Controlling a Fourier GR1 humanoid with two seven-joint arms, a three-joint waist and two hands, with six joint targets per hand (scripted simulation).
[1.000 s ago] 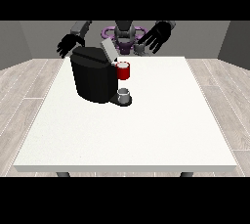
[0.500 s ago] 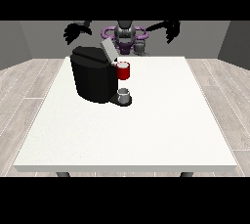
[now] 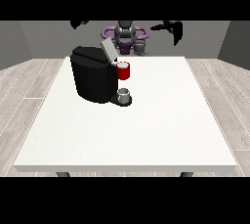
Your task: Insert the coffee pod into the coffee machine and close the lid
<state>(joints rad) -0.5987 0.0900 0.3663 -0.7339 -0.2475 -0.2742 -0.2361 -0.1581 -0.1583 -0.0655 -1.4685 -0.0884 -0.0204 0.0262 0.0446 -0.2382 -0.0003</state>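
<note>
Both hands have risen above the coffee machine; their fingers' state is unclear.

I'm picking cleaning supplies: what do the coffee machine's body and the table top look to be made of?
The coffee machine looks like black plastic, fairly matte, with only faint highlights. The table top looks like a white, matte laminate or painted board, evenly pale with no visible grain; which one is unclear.

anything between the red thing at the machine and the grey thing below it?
Nothing. In the front view the gap between the red thing and the grey thing at the coffee machine's base is open.
</note>
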